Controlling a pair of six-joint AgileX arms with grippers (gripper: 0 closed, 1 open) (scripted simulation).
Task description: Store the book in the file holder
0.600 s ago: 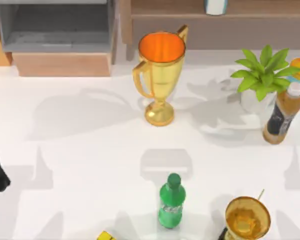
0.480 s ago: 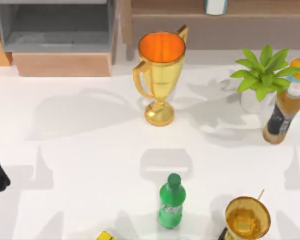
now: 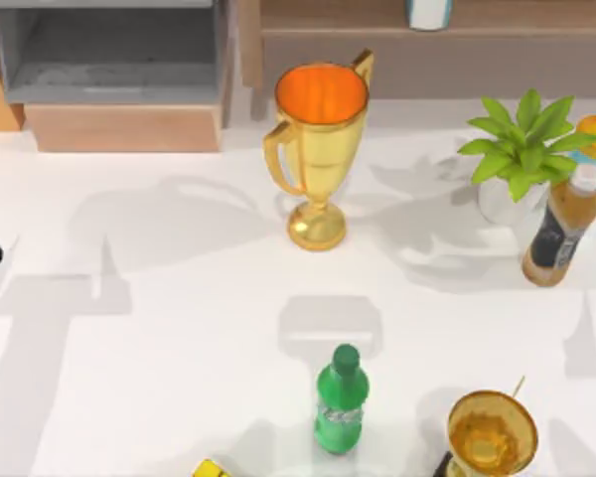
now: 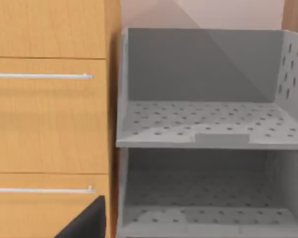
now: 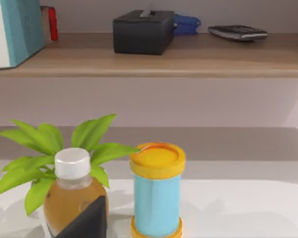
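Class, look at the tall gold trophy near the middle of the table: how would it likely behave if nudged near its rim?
The trophy would probably tip, since a wide cup sits on a thin stem and small base. Its rounded body suggests it might roll once down.

File holder [image 4: 208,124]: grey, matt, looks like sheet metal or plastic, shelves and side wall perforated with small holes. Cabinet [image 4: 47,119]: light wood grain, satin; thin metallic handles. Bench [image 3: 179,328]: white, smooth, matt. Trophy [image 3: 318,149]: glossy gold metal look, orange inside. Green bottle [image 3: 340,402]: shiny translucent plastic. Tea bottle [image 5: 72,198]: clear plastic, white cap. Shelf [image 5: 188,62]: matt wood. Book [image 5: 15,29]: teal cover, white paper edges.
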